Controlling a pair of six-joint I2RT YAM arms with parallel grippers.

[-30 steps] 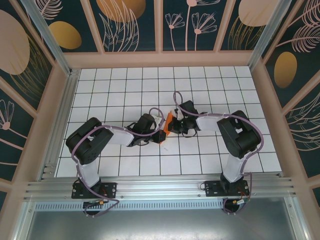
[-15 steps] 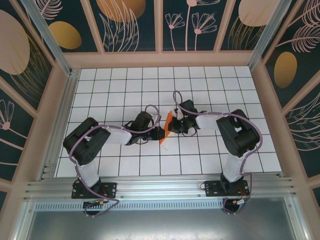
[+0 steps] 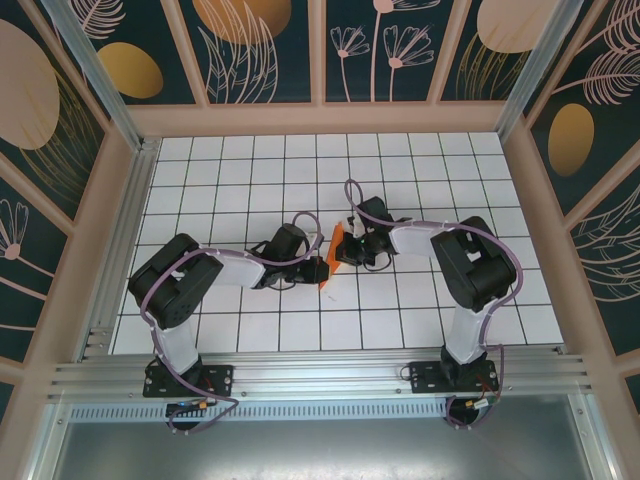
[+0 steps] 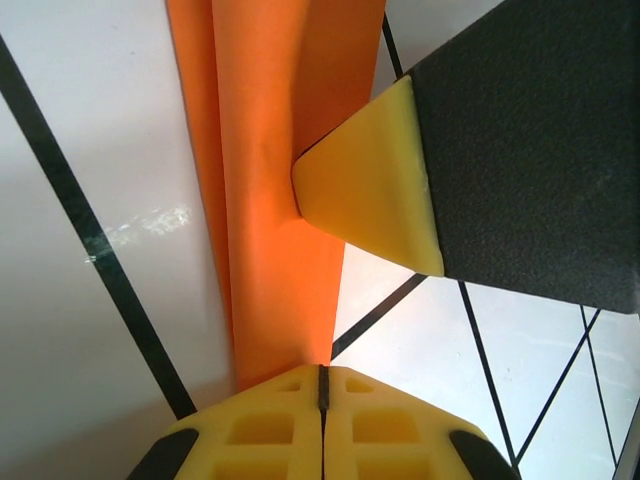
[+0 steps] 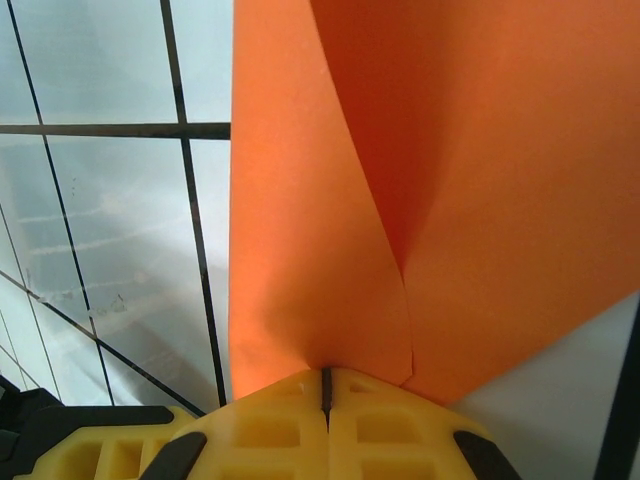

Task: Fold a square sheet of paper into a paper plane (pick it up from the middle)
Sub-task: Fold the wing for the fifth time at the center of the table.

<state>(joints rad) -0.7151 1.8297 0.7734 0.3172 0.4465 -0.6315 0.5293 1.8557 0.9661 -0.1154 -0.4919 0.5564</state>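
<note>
At mid-table [image 3: 250, 160], left fingers [image 4: 290, 398] and right fingers [image 5: 290, 398] both pinching creased orange paper [image 3: 337, 248].

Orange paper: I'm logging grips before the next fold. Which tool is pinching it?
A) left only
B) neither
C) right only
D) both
D: in the wrist views the orange paper runs down into the closed seam of the left tool and of the right tool.
</note>
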